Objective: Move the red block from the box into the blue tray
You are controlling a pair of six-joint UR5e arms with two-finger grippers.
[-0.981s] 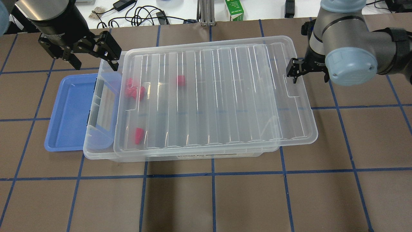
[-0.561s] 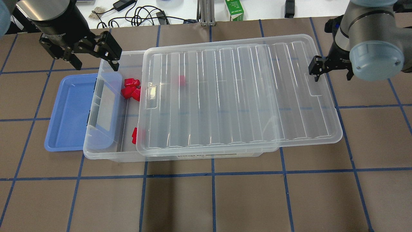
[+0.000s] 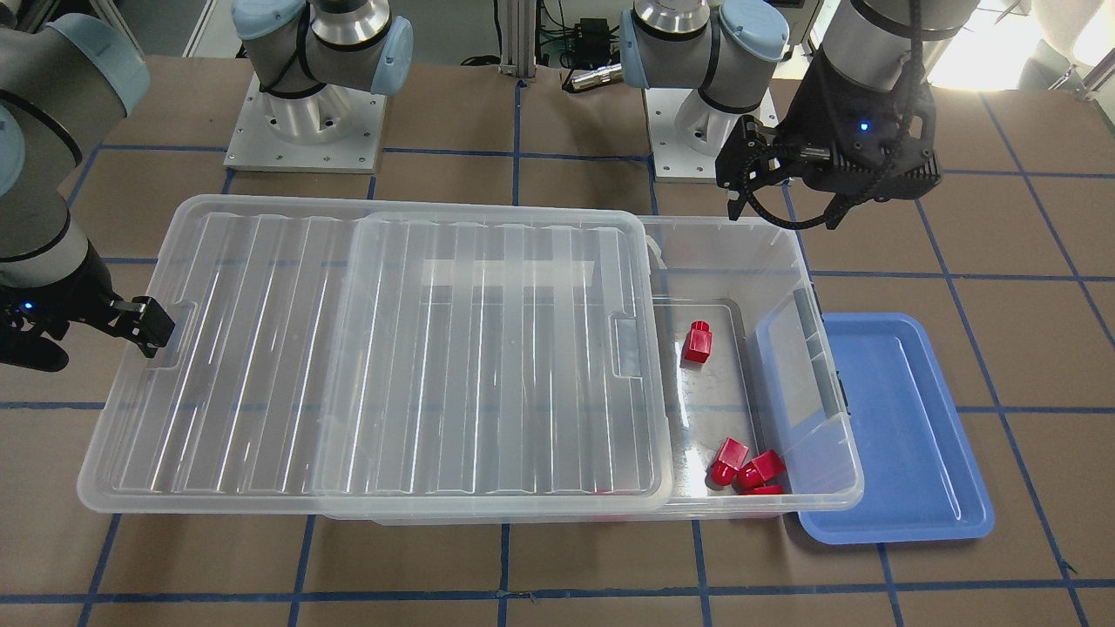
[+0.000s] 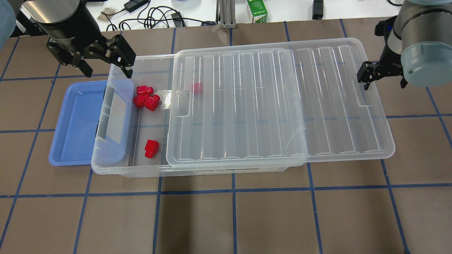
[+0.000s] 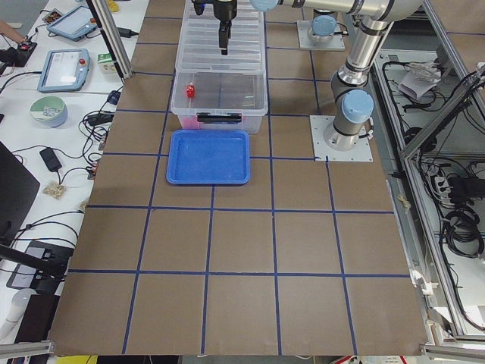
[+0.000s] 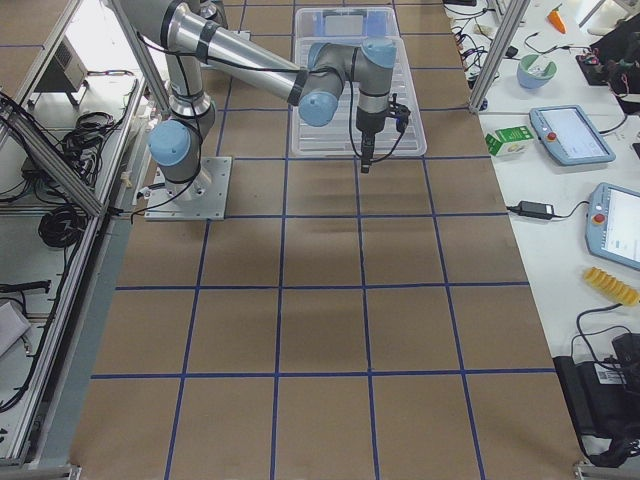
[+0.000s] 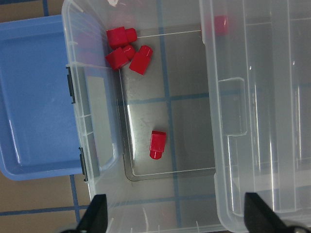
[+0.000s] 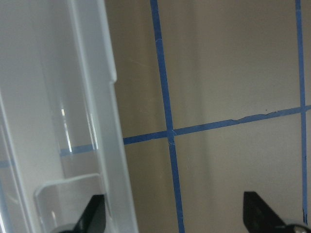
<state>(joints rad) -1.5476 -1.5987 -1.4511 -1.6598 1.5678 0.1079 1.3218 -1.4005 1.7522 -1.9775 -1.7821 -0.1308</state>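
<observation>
The clear box [image 4: 116, 169] stands mid-table, its ribbed lid [image 4: 279, 106] slid partway off to the right. Three red blocks [image 4: 144, 97] cluster in the uncovered left end, one [image 4: 152, 148] lies alone, one [image 4: 197, 88] shows through the lid. The blue tray [image 4: 76, 123] lies empty, its right edge under the box's left end. My left gripper [image 4: 106, 68] hangs open above the box's far left corner; its wrist view shows the blocks [image 7: 124, 48] below. My right gripper [image 4: 384, 84] is open, one finger [image 8: 97, 213] in the lid's right handle recess.
A green carton [image 4: 257, 10] and cables [image 4: 155, 16] lie on the white bench beyond the table's far edge. The lid overhangs the box on the right [image 3: 131, 453]. Blue tape lines grid the brown table [image 4: 233, 218].
The lid has slid to the right with my right gripper, uncovering the box's left end and the red blocks there. My left gripper has shifted only slightly.
</observation>
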